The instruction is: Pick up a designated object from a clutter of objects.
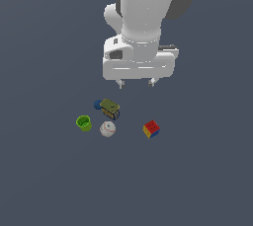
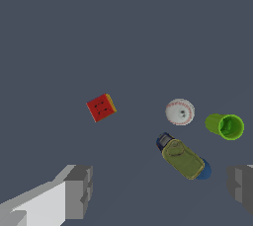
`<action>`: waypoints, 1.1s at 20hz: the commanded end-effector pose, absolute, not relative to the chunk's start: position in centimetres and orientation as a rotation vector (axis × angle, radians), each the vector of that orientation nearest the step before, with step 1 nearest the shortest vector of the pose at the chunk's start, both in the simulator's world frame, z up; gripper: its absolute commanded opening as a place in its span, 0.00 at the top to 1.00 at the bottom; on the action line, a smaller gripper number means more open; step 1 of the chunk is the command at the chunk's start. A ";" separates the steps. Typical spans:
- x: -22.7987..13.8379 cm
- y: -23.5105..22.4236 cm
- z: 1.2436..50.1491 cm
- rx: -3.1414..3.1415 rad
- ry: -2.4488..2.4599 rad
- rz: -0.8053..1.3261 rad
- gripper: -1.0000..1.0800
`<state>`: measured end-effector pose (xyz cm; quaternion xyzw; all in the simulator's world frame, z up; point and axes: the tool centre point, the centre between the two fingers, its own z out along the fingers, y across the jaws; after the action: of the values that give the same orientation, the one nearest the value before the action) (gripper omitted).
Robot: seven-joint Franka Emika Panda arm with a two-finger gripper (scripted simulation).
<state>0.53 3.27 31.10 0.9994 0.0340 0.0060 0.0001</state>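
Arm upright, tool (image 1: 135, 83) pointing down, fingers spread and empty, high above the baseball (image 1: 107, 129).

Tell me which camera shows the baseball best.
The wrist view: the baseball is larger there, its red stitching clear, apart from the green cup. The exterior view shows the ball small, its stitching faint.
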 end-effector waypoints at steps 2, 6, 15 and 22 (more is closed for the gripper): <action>0.5 3.3 31.1 3.140 0.106 0.019 0.04; 1.0 2.6 31.3 3.140 0.078 0.035 0.04; 1.6 1.5 31.6 3.140 0.037 0.059 0.04; 2.3 0.4 29.3 3.143 0.018 0.053 0.04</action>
<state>2.15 0.78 30.01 0.9998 0.0076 0.0180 -0.0007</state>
